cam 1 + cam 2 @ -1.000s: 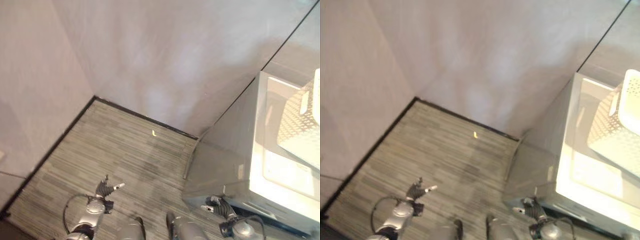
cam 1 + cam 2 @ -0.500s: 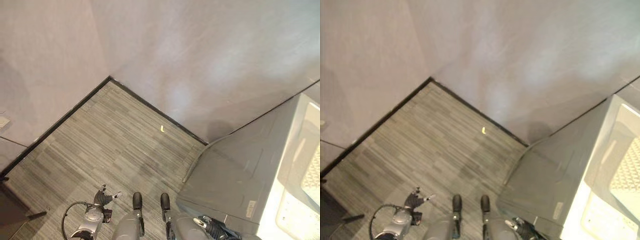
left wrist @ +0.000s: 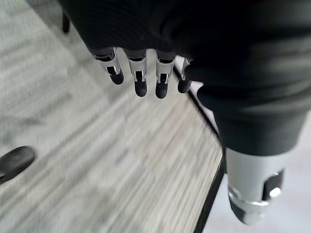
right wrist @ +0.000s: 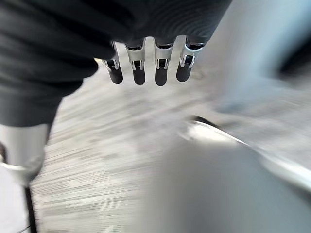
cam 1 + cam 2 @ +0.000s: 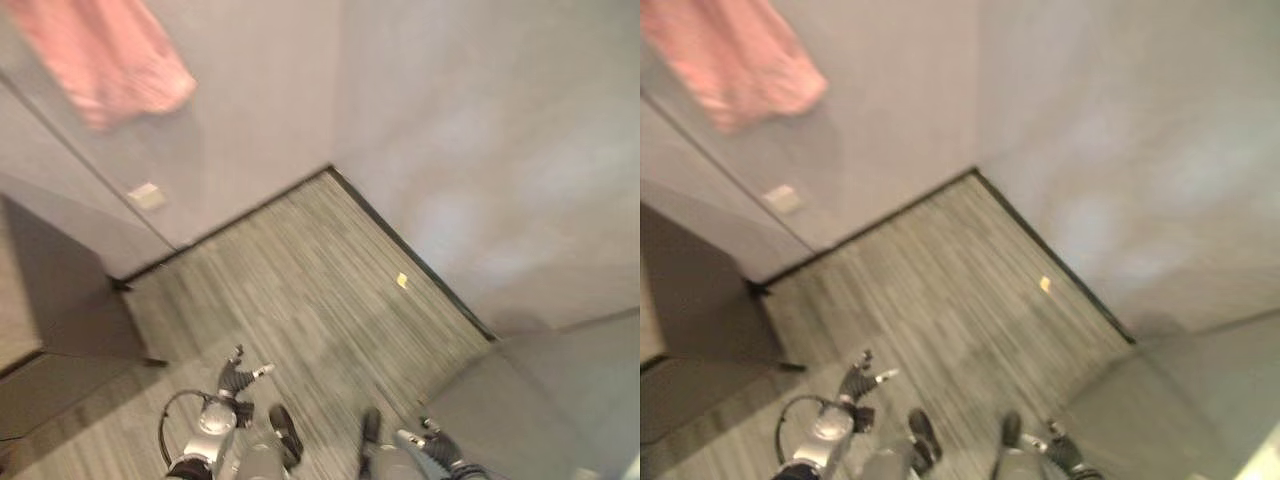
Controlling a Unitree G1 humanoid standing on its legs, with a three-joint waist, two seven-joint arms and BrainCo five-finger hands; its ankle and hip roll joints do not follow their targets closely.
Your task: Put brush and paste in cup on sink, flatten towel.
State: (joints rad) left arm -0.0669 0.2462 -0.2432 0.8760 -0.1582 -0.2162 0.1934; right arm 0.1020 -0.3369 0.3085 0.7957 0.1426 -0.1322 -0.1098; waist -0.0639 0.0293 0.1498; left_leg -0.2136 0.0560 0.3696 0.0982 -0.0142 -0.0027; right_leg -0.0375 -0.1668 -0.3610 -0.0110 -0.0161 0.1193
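Note:
A pink towel [image 5: 100,60] hangs on the wall at the upper left, its lower edge bunched. My left hand [image 5: 238,378] hangs low at the bottom left over the striped floor. Its fingers [image 3: 141,73] are straight and hold nothing. My right hand [image 5: 430,445] hangs at the bottom right beside the grey cabinet side [image 5: 540,400]. In the right wrist view its fingers [image 4: 146,68] are straight too and empty.
A dark piece of furniture [image 5: 60,300] stands on thin legs at the left. A white wall plate [image 5: 146,195] sits low on the wall below the towel. A small yellow scrap [image 5: 402,281] lies on the floor by the skirting.
The camera has swung to the left: the white counter has slid out on the right, and the pink towel and dark furniture have come in. Both hands still hang open.

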